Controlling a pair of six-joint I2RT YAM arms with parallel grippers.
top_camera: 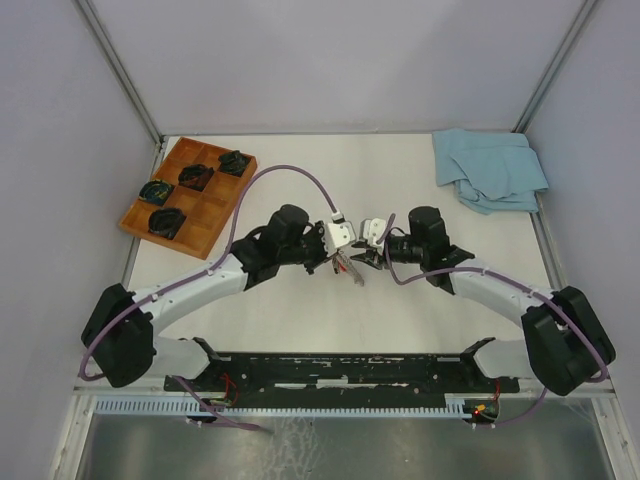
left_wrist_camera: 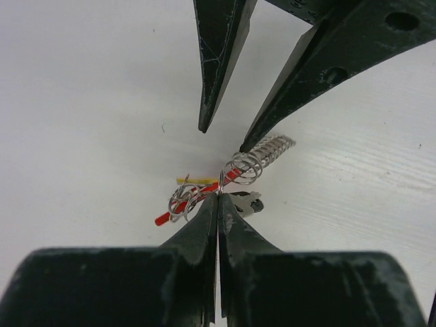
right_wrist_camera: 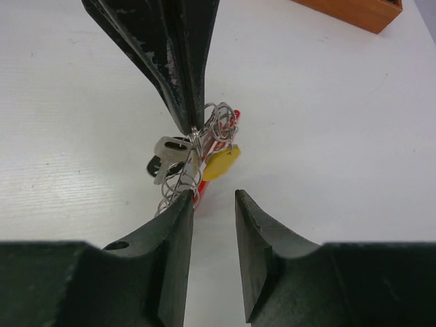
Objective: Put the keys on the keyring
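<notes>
Top view: the keyring (top_camera: pixel 355 270) is held in the air above the middle of the white surface (top_camera: pixel 400 180), between the tips of both grippers. The left gripper (top_camera: pixel 345 260) meets it from the left and the right gripper (top_camera: pixel 372 258) from the right. A wooden tray (top_camera: pixel 215 205) holding black coiled items (top_camera: pixel 167 220) stands well apart, to the far left of the keyring. A blue cloth (top_camera: pixel 490 170) lies well apart, to its far right.

Left wrist view: the left gripper (left_wrist_camera: pixel 218 201) is fully closed, with its tips pinching the thin wire of the keyring (left_wrist_camera: pixel 245 167). A red strap (left_wrist_camera: pixel 162 218) trails left of the keyring. A yellow-headed key (left_wrist_camera: pixel 197 180) shows just behind it. A coiled chain (left_wrist_camera: pixel 272 146) runs off to its right. The right gripper (left_wrist_camera: pixel 225 136) stands beyond the keyring with a narrow gap between its fingers, and one fingertip touches the coiled chain.

Right wrist view: the right gripper (right_wrist_camera: pixel 211 197) is parted and holds nothing, one fingertip touching the keyring's wire loops. The keys (right_wrist_camera: pixel 197 158) hang at the keyring (right_wrist_camera: pixel 218 116): a silver key (right_wrist_camera: pixel 167 151) on the left, the yellow-headed key (right_wrist_camera: pixel 221 163) on the right. The left gripper (right_wrist_camera: pixel 193 122) clamps the keyring from above. Any marking on the keys is too small to read.
</notes>
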